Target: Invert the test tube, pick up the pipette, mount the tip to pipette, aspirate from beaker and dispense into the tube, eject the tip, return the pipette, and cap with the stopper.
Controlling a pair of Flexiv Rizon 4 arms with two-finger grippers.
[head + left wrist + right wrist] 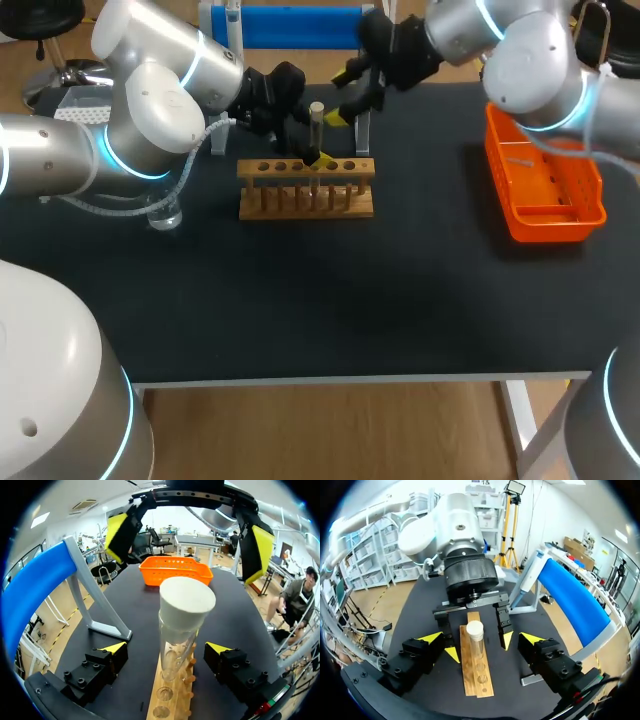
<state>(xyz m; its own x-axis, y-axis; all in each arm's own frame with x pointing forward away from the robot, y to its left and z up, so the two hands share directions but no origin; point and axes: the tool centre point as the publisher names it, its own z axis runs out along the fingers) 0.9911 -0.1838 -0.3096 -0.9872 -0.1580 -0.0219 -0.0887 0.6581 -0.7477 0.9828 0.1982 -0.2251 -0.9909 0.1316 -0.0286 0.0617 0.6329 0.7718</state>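
The table (320,300) was plain black and the rack (305,190) pale brown wood. The test tube (474,647) was clear glass under a cream-white stopper (186,602). The basket (545,185) was bright orange and the roll (30,587) blue. The left gripper (167,647) and right gripper (481,638) were black with yellow tips. The left arm (60,150) and right arm (540,60) were pale grey with cyan rings.

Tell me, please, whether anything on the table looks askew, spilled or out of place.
Nothing stands out: the stoppered test tube stands upright in the wooden rack, the orange basket sits flat, and no spill shows on the table.
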